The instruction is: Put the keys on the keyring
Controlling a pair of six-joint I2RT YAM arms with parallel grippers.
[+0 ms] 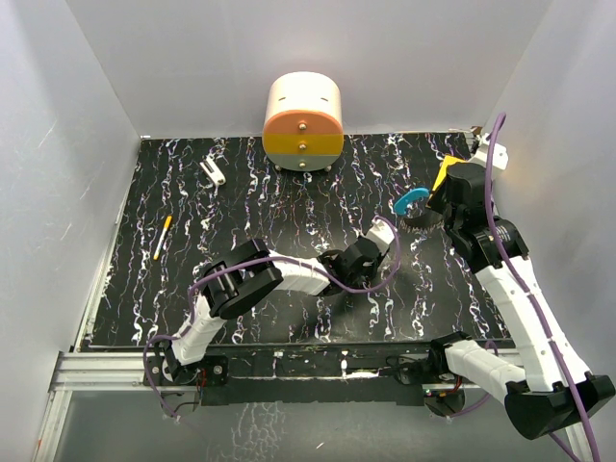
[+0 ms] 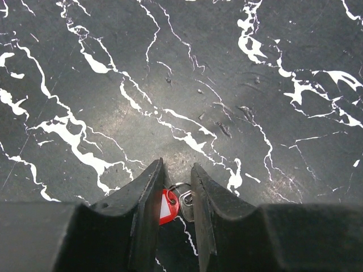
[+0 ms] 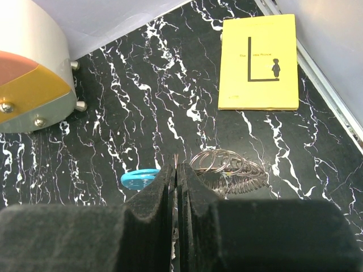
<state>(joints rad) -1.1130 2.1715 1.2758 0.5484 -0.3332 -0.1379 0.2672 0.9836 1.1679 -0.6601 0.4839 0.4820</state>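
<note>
Red key (image 2: 168, 207) sat in the narrow gap between the left gripper's (image 2: 177, 165) fingers, low over the table (image 1: 269, 202) near its middle. A small metal ring (image 2: 180, 188) and a silver piece (image 2: 187, 205) lay right beside it. The gap was slim, and I couldn't tell if the jaws gripped the key or only straddled it.

Right gripper (image 3: 176, 170) was pressed together on the keyring (image 3: 226, 166), pinching the wire where blue band met coil. That was at the far right, near the yellow card (image 3: 260, 62).

Key and keyring were well apart, and the 2 arms were not brought together. Judgement: early stage, 0 keys on the loop as far as visible. Left to do: secure the key, carry it across, thread it on.
</note>
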